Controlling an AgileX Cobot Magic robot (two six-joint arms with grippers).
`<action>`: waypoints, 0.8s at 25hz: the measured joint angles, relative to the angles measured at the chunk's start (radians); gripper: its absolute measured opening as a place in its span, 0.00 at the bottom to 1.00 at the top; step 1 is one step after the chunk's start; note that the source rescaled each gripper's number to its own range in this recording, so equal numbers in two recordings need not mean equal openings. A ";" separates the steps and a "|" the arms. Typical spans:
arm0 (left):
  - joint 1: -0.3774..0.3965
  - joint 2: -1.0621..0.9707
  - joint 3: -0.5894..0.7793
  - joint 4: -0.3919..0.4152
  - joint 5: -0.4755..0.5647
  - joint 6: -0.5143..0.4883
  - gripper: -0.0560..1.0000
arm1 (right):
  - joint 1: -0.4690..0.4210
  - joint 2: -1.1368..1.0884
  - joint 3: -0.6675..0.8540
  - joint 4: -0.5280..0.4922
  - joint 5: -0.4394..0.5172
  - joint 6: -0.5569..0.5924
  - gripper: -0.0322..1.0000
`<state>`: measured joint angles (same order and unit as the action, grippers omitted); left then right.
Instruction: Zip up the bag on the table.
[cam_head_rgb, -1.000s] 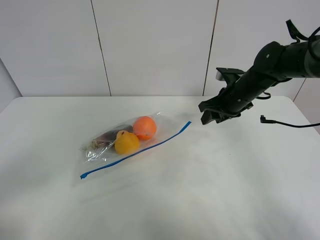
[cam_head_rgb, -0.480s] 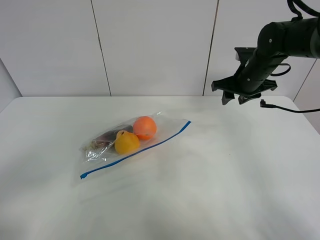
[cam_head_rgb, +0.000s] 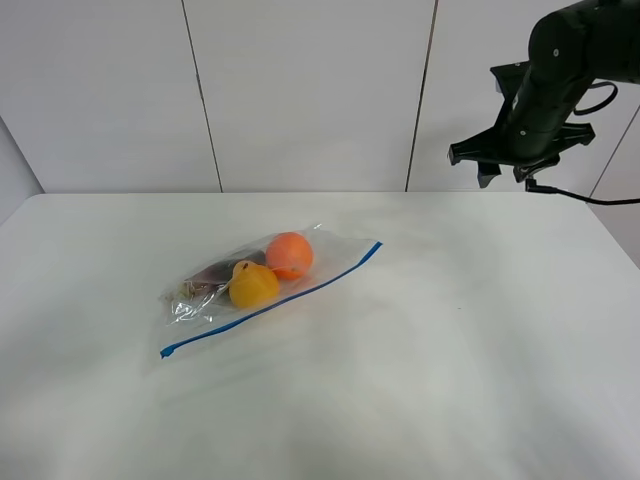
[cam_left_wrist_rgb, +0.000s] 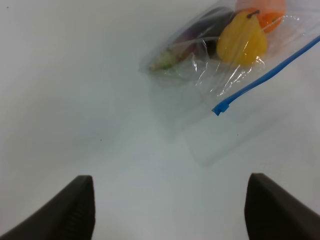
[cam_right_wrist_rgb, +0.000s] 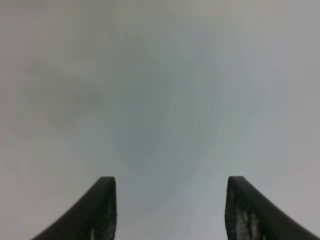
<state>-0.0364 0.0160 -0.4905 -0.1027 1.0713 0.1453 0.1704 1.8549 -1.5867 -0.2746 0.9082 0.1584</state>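
The clear bag lies flat on the white table, left of the middle, with its blue seal strip along the near long edge. An orange fruit, a yellow fruit and a dark item show through it. The bag also shows in the left wrist view. My left gripper is open and empty, apart from the bag; it is out of the high view. My right gripper is raised high at the back right, far from the bag; in its wrist view it is open and empty.
A black cable runs off the right arm above the table's back right corner. White wall panels stand behind the table.
My right arm has lifted up and back to the right, away from the bag's end of the seal. The bag has not moved.
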 joint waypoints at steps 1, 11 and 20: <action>0.000 0.000 0.000 0.000 0.000 0.000 0.98 | 0.000 -0.017 0.000 0.014 -0.001 -0.017 0.59; 0.000 0.000 0.000 0.000 -0.001 0.000 0.98 | -0.162 -0.226 -0.002 0.392 0.041 -0.190 0.59; 0.000 0.000 0.000 0.000 -0.001 0.000 0.98 | -0.269 -0.440 -0.002 0.438 0.102 -0.252 0.59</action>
<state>-0.0364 0.0160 -0.4905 -0.1023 1.0704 0.1453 -0.0985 1.4146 -1.5889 0.1631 1.0104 -0.0935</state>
